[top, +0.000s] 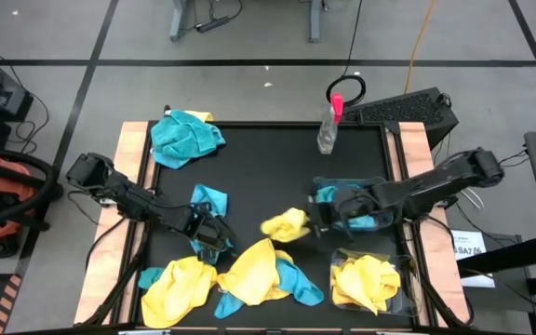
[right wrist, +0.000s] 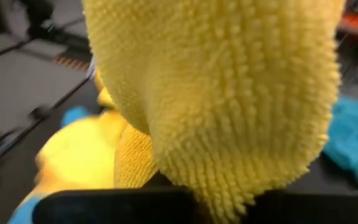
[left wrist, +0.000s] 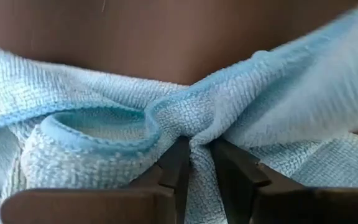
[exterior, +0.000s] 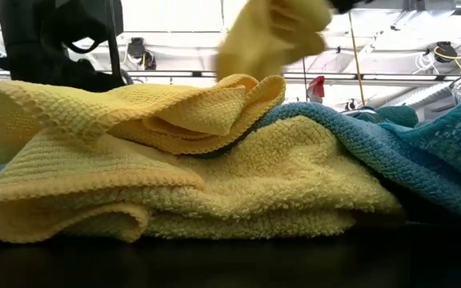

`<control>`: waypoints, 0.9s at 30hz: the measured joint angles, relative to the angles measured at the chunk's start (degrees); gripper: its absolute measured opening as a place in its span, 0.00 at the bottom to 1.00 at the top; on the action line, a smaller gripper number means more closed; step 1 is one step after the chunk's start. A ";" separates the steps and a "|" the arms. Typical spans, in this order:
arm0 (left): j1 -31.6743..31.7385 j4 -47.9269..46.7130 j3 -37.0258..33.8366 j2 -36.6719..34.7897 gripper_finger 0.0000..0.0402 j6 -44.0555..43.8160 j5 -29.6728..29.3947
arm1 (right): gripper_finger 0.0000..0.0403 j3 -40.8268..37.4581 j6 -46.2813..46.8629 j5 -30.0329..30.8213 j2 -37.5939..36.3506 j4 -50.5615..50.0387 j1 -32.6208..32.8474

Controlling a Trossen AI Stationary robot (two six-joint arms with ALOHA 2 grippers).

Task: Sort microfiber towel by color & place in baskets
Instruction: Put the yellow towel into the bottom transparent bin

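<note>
Left gripper (left wrist: 194, 165) pinches a blue towel (left wrist: 166, 118); right gripper (top: 313, 223) grips a yellow towel (top: 285, 224); near basket (top: 400, 300) holds yellow towels.

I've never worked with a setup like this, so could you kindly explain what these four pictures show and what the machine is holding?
It is a two-armed robot at a black table, sorting towels by color. One picture looks down from overhead, one looks level across the tabletop, and two come from cameras on the wrists. From above, the left gripper pinches a blue towel; its wrist camera shows a fold of that cloth between the fingers. The right gripper holds a yellow towel raised off the table. Two clear baskets sit on the right: one holds yellow towels, the other blue. More yellow and blue towels lie loose, and a spray bottle stands at the far edge.
</note>
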 joint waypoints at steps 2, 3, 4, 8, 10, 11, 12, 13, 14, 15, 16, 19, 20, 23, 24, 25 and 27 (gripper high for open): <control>0.04 -0.35 -0.33 0.00 0.19 -1.10 -0.31 | 0.02 0.00 1.95 -0.35 -3.35 -7.04 1.86; 0.07 -0.57 -0.49 0.00 0.19 -1.81 -0.66 | 0.02 -0.01 3.19 -1.50 -5.05 -10.34 2.95; 0.07 -0.78 -0.61 -0.02 0.20 -2.19 -1.14 | 0.02 -0.01 4.72 -3.22 -6.73 -13.28 4.00; 0.07 -0.97 -0.65 -0.02 0.24 -2.23 -1.86 | 0.02 -0.01 12.89 -7.48 -12.68 -21.59 9.02; 0.07 -1.06 -0.65 -0.02 0.27 -2.22 -1.97 | 0.02 -0.01 17.66 -7.86 -15.14 -25.78 11.91; 0.09 -1.12 -0.67 -0.02 0.28 -2.22 -2.07 | 0.02 -0.01 20.44 -7.87 -16.23 -28.18 13.26; 0.11 -1.25 -0.67 -0.02 0.30 -2.23 -2.15 | 0.02 -0.01 23.44 -7.91 -17.28 -30.66 14.65; 0.13 -1.44 -0.67 -0.02 0.31 -2.23 -2.16 | 0.02 -0.01 26.50 -7.90 -18.25 -33.03 15.89; 0.17 -1.75 -0.66 -0.02 0.32 -2.23 -2.24 | 0.02 -0.01 30.01 -7.88 -19.05 -35.50 17.20; 0.25 -2.17 -0.65 -0.02 0.33 -2.24 -2.25 | 0.02 -0.01 33.38 -7.80 -19.65 -38.07 18.53; 0.41 -2.50 -0.65 -0.02 0.34 -2.26 -2.28 | 0.02 -0.01 36.64 -7.78 -20.04 -40.65 19.82; 0.96 -2.65 -0.65 -0.02 0.37 -2.27 -2.21 | 0.02 -0.01 46.20 -7.98 -20.22 -47.11 24.14; 1.19 -2.69 -0.65 -0.02 0.38 -2.25 -2.21 | 0.02 -0.01 49.13 -8.64 -19.97 -49.11 25.48; 1.93 -2.80 -0.65 -0.02 0.40 -2.25 -2.15 | 0.02 -0.01 57.25 -10.62 -18.46 -52.79 29.38; 2.14 -2.82 -0.65 -0.02 0.40 -2.23 -2.13 | 0.02 -0.01 59.57 -10.89 -17.93 -53.24 30.67; 2.34 -2.84 -0.65 -0.02 0.40 -2.23 -2.10 | 0.02 -0.01 61.57 -11.21 -17.30 -53.21 32.00; 2.75 -2.84 -0.67 -0.02 0.40 -2.03 -1.84 | 0.02 -0.01 65.07 -11.66 -15.85 -52.38 34.39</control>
